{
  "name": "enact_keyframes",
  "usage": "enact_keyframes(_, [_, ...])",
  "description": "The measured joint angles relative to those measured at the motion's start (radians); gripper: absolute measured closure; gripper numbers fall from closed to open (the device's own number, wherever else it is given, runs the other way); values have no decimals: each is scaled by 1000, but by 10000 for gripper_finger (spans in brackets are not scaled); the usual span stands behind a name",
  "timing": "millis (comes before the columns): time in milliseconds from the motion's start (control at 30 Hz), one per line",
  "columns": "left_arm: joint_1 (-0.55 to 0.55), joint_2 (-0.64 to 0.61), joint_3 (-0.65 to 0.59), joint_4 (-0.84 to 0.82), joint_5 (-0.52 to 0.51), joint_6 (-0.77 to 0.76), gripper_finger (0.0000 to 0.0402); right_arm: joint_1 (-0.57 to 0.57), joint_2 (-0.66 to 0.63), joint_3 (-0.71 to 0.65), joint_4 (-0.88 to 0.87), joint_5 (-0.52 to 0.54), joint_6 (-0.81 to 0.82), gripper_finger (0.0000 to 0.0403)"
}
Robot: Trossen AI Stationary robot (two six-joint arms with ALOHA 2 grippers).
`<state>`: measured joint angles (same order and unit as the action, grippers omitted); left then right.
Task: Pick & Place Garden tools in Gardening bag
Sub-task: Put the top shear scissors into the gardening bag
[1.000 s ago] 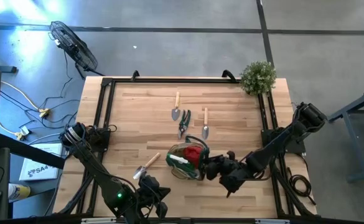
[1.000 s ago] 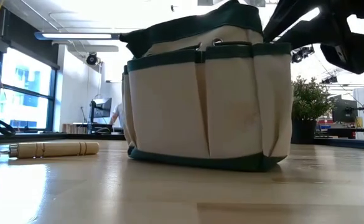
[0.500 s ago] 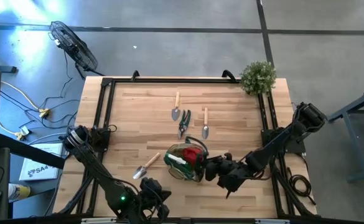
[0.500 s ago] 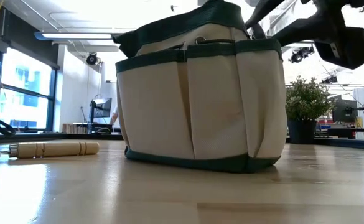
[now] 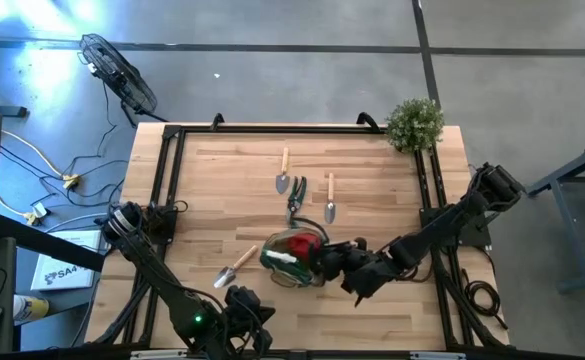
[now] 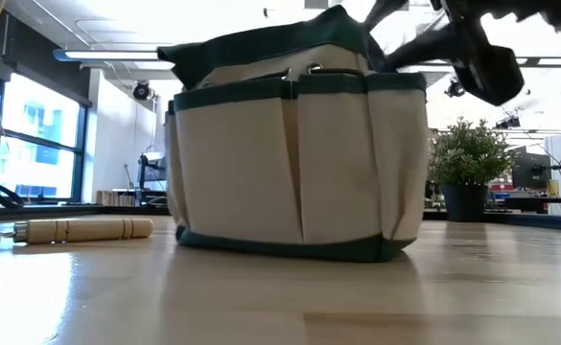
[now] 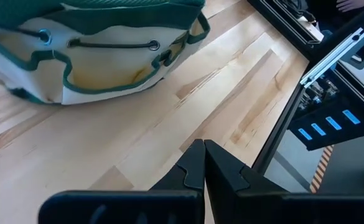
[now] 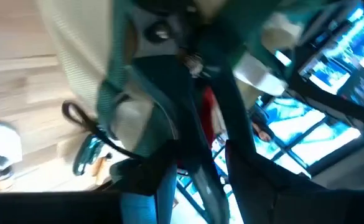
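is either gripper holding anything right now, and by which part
The right gripper is at the gardening bag, its fingers astride a dark green strap at the rim; a firm grip cannot be told. The left gripper is shut on nothing.

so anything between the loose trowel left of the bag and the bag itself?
Nothing visible. In the high view bare tabletop separates that trowel from the gardening bag. The right gripper is at the bag's opposite side.

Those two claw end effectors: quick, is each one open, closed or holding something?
Left end effector: closed, holding nothing, near the table's front edge.
Right end effector: at the gardening bag, dark strap between its fingers; a grip cannot be told.
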<state>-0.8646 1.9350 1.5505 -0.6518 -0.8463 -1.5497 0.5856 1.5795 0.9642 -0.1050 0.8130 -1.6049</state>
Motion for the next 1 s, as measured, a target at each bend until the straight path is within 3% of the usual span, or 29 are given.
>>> enact_keyframes(433, [0,0,0,0,0,0,402,6,0,0,40,-3,-16,291])
enact_keyframes(600, [0,0,0,0,1,0,402,15,0,0,38,-107,113,291])
enact_keyframes(700, [0,0,0,0,1,0,402,16,0,0,52,-89,184,291])
enact_keyframes(1000, [0,0,0,-1,1,0,402,15,0,0,53,-64,162,251])
